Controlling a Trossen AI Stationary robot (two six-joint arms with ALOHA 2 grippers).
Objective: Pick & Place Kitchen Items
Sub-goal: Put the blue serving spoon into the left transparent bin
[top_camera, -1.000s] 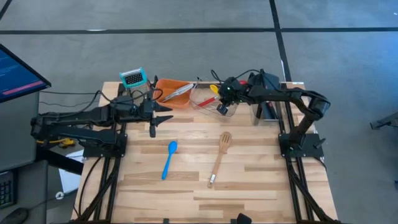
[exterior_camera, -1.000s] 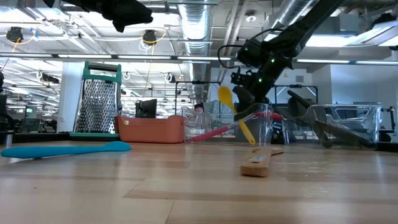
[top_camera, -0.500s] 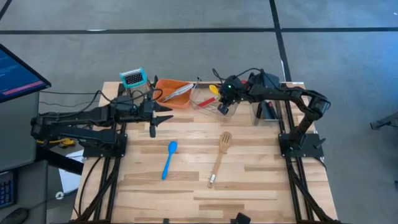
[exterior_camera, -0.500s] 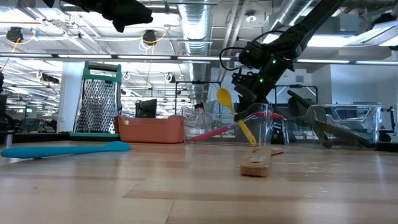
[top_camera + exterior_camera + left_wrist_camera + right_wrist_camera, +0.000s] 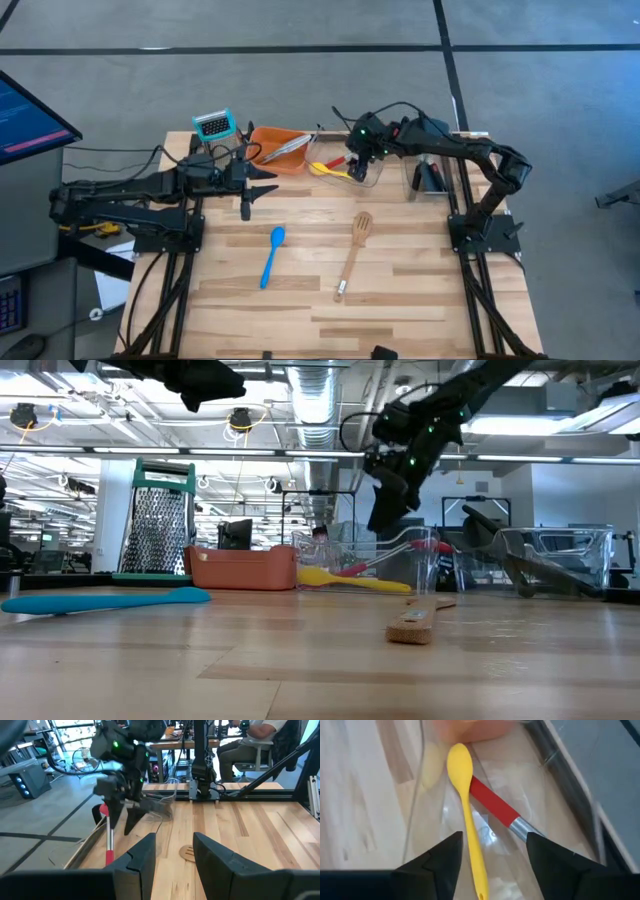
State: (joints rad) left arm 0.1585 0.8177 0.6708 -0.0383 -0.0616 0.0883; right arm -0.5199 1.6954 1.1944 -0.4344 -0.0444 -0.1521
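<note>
A yellow spoon [image 5: 466,815] lies flat in the clear bin [image 5: 345,160] at the table's far middle, across the handle of a red spoon [image 5: 492,805]. My right gripper [image 5: 360,160] hovers open just above the bin, fingers on either side of the spoons and clear of them [image 5: 492,865]. A blue spoon [image 5: 272,255] and a wooden fork-like spatula [image 5: 353,255] lie on the table's middle. Silver tongs [image 5: 285,147] rest in the orange tray [image 5: 268,135]. My left gripper [image 5: 255,188] waits open at the left, above the table.
A metal grater [image 5: 213,125] stands at the far left beside the orange tray. A second clear bin [image 5: 430,175] with dark utensils sits at the far right. In the left wrist view a person sits on a chair [image 5: 250,740] beyond the table.
My right gripper has opened and let go of the yellow spoon, then risen above the clear bin. The spoon, held tilted over the bin a second ago, has dropped and now lies flat inside it across the red spoon.
</note>
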